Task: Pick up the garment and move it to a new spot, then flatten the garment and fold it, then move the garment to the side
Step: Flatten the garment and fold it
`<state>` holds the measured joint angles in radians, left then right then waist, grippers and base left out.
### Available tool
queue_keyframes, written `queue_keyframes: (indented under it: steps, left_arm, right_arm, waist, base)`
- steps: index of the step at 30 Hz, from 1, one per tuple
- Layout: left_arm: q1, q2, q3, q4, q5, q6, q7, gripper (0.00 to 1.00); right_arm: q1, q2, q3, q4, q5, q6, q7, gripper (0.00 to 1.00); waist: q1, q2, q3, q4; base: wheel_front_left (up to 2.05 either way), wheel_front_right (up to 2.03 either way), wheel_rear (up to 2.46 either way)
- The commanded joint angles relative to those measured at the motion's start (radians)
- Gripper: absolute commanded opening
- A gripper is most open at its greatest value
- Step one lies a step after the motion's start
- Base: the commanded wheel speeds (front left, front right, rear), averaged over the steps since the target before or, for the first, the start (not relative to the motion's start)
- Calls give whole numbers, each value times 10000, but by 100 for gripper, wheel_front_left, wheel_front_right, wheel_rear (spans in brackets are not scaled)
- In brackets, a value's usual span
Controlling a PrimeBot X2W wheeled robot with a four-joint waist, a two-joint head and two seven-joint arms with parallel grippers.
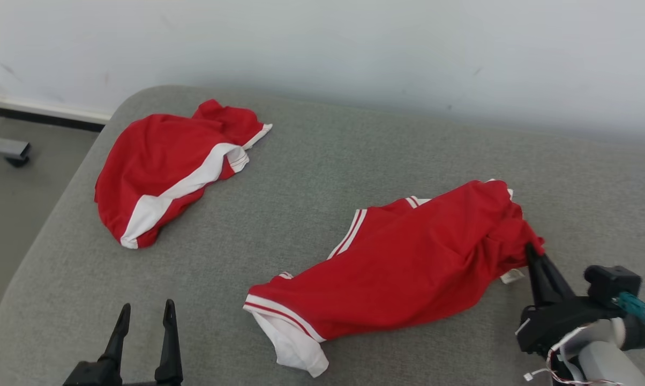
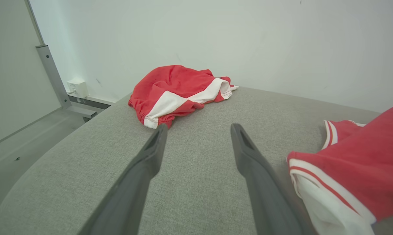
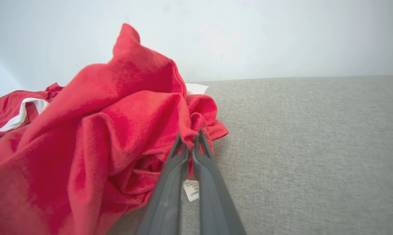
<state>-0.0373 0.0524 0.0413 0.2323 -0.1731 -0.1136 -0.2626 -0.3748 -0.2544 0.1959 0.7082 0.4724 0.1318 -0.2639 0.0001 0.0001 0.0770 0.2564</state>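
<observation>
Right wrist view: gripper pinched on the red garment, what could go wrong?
The right gripper is shut on just a thin fold of the red garment; it may slip when lifted.
The cloth is bunched there, so it could lift tangled.
The left gripper is open, off the cloth; the far end may drag.

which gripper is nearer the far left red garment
Left. The left gripper sits open short of the far garment; the right gripper is farther right, shut on the near garment.
</observation>
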Motion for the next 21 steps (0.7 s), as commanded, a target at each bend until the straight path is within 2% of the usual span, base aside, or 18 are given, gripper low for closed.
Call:
queue_keyframes:
  steps: [1, 7, 14, 17, 21]
  left_arm:
    - [207, -13, 26, -11, -22, 45, -34, 100]
    - [459, -14, 54, -17, -1, 68, -34, 100]
    - [644, -19, -70, -42, -90, 76, -34, 100]
    - [687, -20, -160, -38, -224, 134, -34, 100]
    - [709, -19, -356, 32, -337, 182, -32, 100]
  right_arm:
    - [258, -139, -160, -329, -117, -22, -6, 0]
    - [1222, -725, -846, -2095, -362, -22, -7, 0]
    - [1684, -1372, -1593, -3196, -607, -22, 20, 0]
    - [1509, -1321, -1618, -3509, -682, -22, 199, 0]
    - [990, -990, -1170, -3520, -807, -22, 532, 0]
  waist:
    - [-1, -1, -305, -317]
    - [-1, -1, -784, -757]
    - [-1, -1, -1003, -703]
    - [-1, -1, -1030, -542]
    - [-1, -1, -1044, -226]
  base:
    - [0, 0, 0]
    - [0, 0, 0]
    - [0, 0, 0]
    - [0, 0, 0]
    - [0, 0, 0]
